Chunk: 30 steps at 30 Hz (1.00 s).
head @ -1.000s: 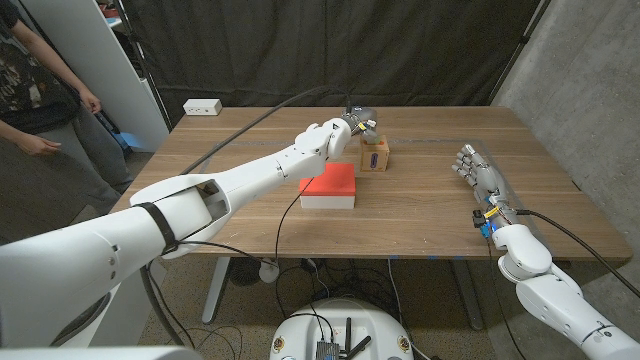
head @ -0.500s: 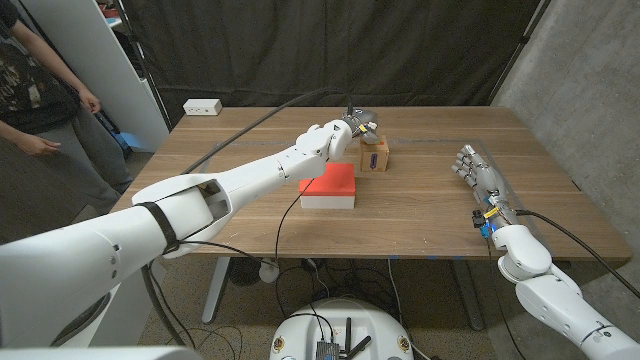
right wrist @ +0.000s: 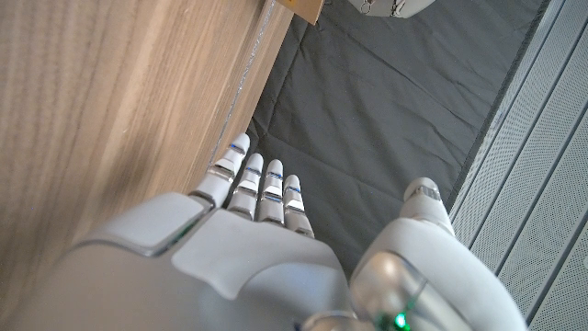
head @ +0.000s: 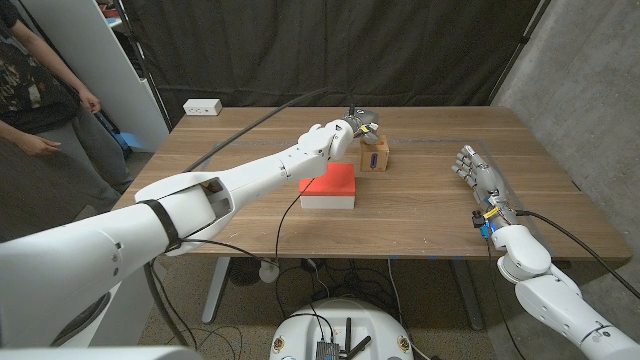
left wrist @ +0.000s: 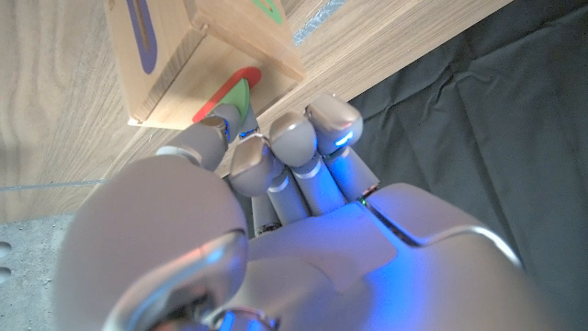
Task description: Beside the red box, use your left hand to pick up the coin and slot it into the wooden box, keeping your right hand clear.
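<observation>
The left hand [head: 358, 124] hovers over the small wooden box [head: 375, 154], far of the flat red box [head: 330, 186], fingers curled; coin unseen, grip unclear; the spread, empty right hand [head: 475, 166] waits well right.

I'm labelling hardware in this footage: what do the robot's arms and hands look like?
Both arms have glossy white rounded shells. The left arm wears a black band with a black cable trailing alongside. The left hand and right hand are silver-grey; a blue and yellow fitting sits at the right wrist.
</observation>
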Tool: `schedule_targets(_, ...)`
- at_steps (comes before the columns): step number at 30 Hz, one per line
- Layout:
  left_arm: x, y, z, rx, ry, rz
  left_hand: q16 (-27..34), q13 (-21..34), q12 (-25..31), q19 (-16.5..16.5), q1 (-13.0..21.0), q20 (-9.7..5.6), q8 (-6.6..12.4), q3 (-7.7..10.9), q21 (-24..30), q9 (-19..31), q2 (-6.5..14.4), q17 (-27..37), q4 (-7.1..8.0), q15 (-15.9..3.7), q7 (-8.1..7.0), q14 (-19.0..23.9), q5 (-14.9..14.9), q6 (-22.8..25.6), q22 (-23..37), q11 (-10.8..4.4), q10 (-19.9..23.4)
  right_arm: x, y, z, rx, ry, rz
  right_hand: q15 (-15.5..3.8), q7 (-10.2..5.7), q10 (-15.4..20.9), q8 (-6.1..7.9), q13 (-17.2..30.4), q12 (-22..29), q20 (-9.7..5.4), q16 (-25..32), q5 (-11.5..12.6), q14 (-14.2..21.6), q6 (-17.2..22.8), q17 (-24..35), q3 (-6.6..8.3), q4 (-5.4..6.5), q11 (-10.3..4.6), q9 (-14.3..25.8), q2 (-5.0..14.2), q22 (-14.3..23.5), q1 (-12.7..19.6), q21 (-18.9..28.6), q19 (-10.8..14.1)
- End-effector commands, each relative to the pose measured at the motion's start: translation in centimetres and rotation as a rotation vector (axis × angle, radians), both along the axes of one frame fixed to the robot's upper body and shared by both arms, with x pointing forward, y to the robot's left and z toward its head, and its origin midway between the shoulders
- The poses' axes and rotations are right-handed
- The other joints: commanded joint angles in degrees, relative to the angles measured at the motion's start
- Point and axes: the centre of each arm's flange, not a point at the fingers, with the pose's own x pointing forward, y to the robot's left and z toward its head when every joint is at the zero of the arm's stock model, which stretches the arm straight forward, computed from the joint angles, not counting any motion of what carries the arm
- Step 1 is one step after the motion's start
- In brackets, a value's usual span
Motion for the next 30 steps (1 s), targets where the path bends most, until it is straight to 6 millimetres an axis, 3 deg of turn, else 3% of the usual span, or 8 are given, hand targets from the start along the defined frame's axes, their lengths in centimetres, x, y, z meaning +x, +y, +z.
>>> schedule_targets(1,0.19,0.10,-0.16,0.004,0.014,0.001,-0.07,-0.15,-0.12,-0.13,-0.05,-3.48,-1.80,-0.65,0.23,-0.47,-0.72,-0.50,0.08,-0.11,-0.14,-0.48,0.45,1.35,0.09,-0.33,-0.29,0.13,0.05,0.06,-0.001,0.000,0.002,-0.08,1.92,0.46,0.06,0.26,-0.24,-0.09,0.28,-0.17,0.42,0.51,0.09,0.15,0.19,-0.01,0.19,-0.29,0.13,0.68,-0.03,0.37)
schedule_targets(16,0.21,0.24,0.08,0.004,0.021,-0.001,0.38,-0.17,0.24,1.28,-4.41,-3.60,-5.83,-2.27,-0.20,-2.39,-4.22,-1.78,0.71,-0.05,0.54,-0.03,0.64,-2.01,-0.05,-1.58,0.28,0.13,0.11,0.18,-0.002,-0.004,0.003,-0.02,2.02,0.50,0.08,0.26,-0.22,-0.10,0.28,-0.17,0.43,0.58,0.08,0.18,0.18,0.02,0.19,-0.24,0.13,0.75,-0.05,0.33)
schedule_targets(24,0.20,0.33,0.05,-0.002,0.026,-0.005,0.75,-0.48,0.31,1.72,-6.94,-3.66,-8.65,-2.21,-0.34,-3.77,-5.08,-1.82,1.01,-0.03,0.86,0.33,0.73,-4.13,-0.06,-1.72,0.37,0.17,0.12,0.24,-0.005,-0.006,0.003,-0.04,2.01,0.59,0.16,0.26,-0.19,-0.07,0.31,-0.17,0.51,0.81,0.07,0.22,0.16,0.03,0.19,-0.20,0.13,0.84,-0.03,0.37)
schedule_targets(30,0.12,0.37,0.10,-0.013,0.031,-0.010,0.78,-1.22,-0.02,1.79,-7.44,-3.66,-9.21,-1.90,-0.33,-4.08,-5.16,-2.01,0.85,-0.06,0.86,0.39,0.76,-3.51,-0.04,-1.85,0.56,0.11,0.10,0.26,-0.005,-0.007,0.002,-0.06,2.07,0.61,0.16,0.26,-0.19,-0.03,0.32,-0.17,0.53,0.84,0.07,0.23,0.14,0.05,0.19,-0.18,0.13,0.88,-0.04,0.35)
